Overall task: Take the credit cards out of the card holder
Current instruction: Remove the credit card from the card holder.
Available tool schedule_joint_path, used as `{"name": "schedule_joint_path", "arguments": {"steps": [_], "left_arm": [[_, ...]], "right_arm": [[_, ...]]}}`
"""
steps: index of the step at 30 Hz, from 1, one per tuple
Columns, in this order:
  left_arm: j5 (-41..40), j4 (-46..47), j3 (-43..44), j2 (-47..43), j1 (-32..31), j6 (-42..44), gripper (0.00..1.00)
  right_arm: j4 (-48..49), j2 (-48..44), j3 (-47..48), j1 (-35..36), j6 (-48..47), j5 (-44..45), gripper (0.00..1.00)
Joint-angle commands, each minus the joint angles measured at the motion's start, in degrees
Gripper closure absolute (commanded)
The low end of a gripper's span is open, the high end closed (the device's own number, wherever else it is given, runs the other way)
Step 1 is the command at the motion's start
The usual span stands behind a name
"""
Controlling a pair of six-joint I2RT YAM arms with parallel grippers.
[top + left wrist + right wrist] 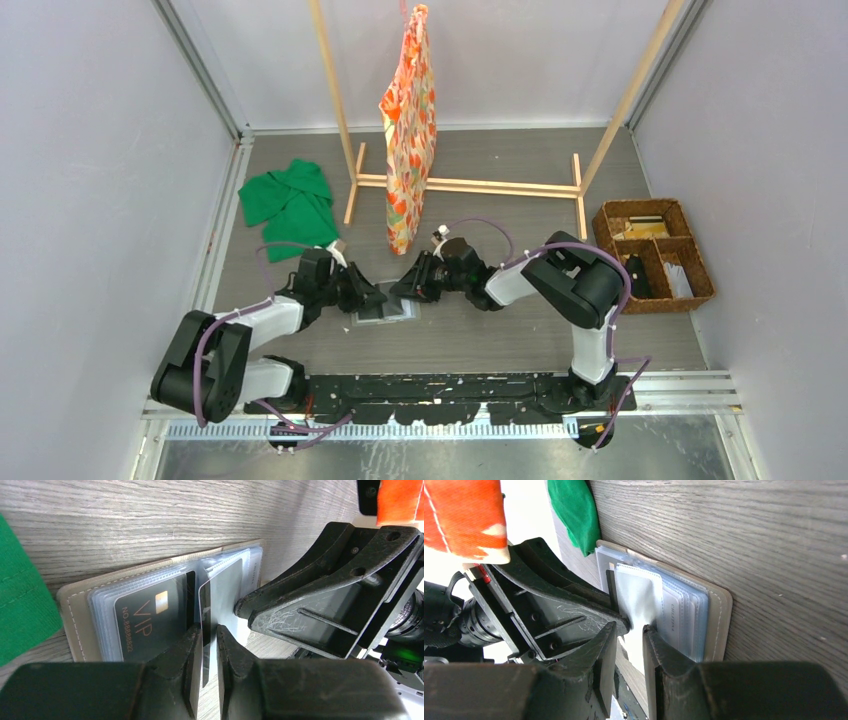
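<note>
The grey card holder [385, 312] lies open on the table between both grippers. In the left wrist view its cover [75, 615] frames clear pockets, and a dark VIP card [150, 625] sits in one. My left gripper [209, 632] is part open around a dark credit card [205, 605] that stands on edge, partly out of a pocket. In the top view it [372, 297] is at the holder's left. My right gripper [630, 630] is part open around a pale pocket panel [639, 597] of the holder [719, 620]. In the top view it [410, 288] is at the holder's right.
A green cloth [290, 200] lies at the back left. A wooden rack [470, 185] with a hanging orange patterned bag [410, 130] stands behind the grippers. A brown wicker basket [655, 255] with small items sits at the right.
</note>
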Motion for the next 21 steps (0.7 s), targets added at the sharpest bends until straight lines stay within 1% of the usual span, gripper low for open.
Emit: {"name": "schedule_joint_path", "arguments": {"steps": [1,3,4,6,8,10,14,15,18,21], "left_arm": [[1.42,0.15,-0.54,-0.70,-0.21,-0.14,0.81],[1.58,1.07,-0.96,-0.49,-0.21,-0.59,0.81],[1.60,1.34,-1.04,-0.47,-0.23,-0.74,0.79],[1.70,1.55,-1.07,-0.51,-0.21,-0.85,0.72],[1.63,1.52,-1.12,-0.83,-0.21,-0.93,0.67],[1.26,1.37,-1.28,-1.30,-0.21,-1.17,0.67],[1.25,0.41,-1.17,-2.23,-0.21,-1.36,0.75],[1.20,0.29,-1.28,-2.55,-0.21,-1.51,0.76],[1.08,0.18,-1.75,-3.75,-0.21,-2.01,0.76],[1.11,0.18,-2.11,-4.81,-0.21,-2.37,0.70]], "right_arm": [[-3.99,2.52,-1.74,0.33,-1.39,2.12,0.68],[-3.98,2.69,-1.63,0.33,-1.27,2.12,0.68],[-3.98,2.66,-1.68,0.31,-1.29,2.20,0.69],[-3.98,2.67,-1.74,0.30,-1.31,2.21,0.69],[-3.98,2.70,-1.66,0.33,-1.34,2.21,0.69],[-4.00,2.76,-1.63,0.28,-1.41,2.28,0.69],[-4.13,3.06,-1.46,0.18,-1.36,2.21,0.68],[-4.26,3.06,-1.41,0.24,-1.47,2.13,0.69],[-4.48,3.09,-1.22,0.23,-1.58,1.95,0.69],[-4.65,3.07,-1.05,0.24,-1.62,2.03,0.69]]}}
